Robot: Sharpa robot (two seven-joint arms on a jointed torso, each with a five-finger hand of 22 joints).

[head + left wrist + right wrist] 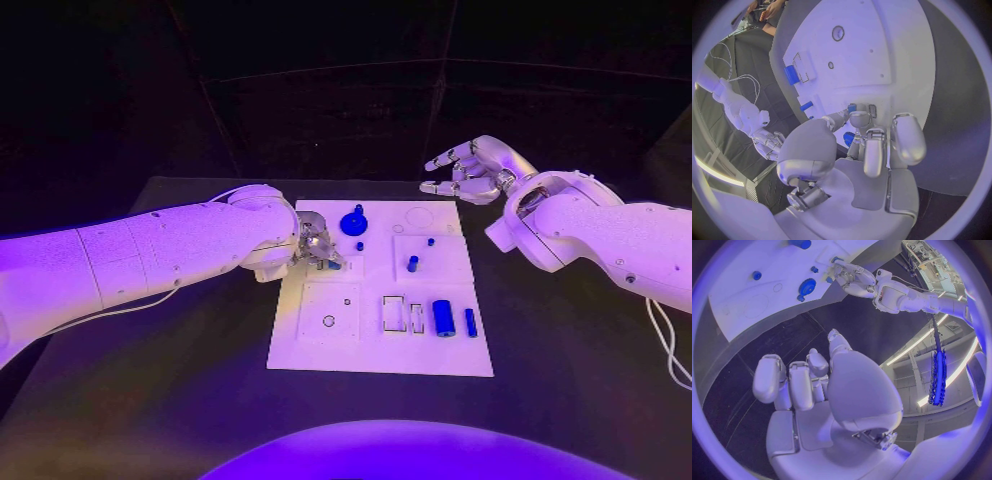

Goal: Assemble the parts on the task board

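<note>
The white task board point(378, 345) lies in the middle of the black table. My left hand point(309, 247) is low over the board's left edge, and its fingers point(866, 131) curl in around a small blue part point(848, 138) pinched against the thumb. My right hand point(469, 170) hovers above the table beyond the board's far right corner, fingers point(792, 382) apart and holding nothing. On the board are a round blue knob point(353, 224), a short blue peg point(413, 263), a blue cylinder point(444, 318) and a thin blue bar point(470, 321).
Several empty slots and holes mark the board, including a rectangular recess point(394, 312) beside the cylinder and a small ring point(329, 321) on its left half. Black table point(173, 400) surrounds the board on all sides.
</note>
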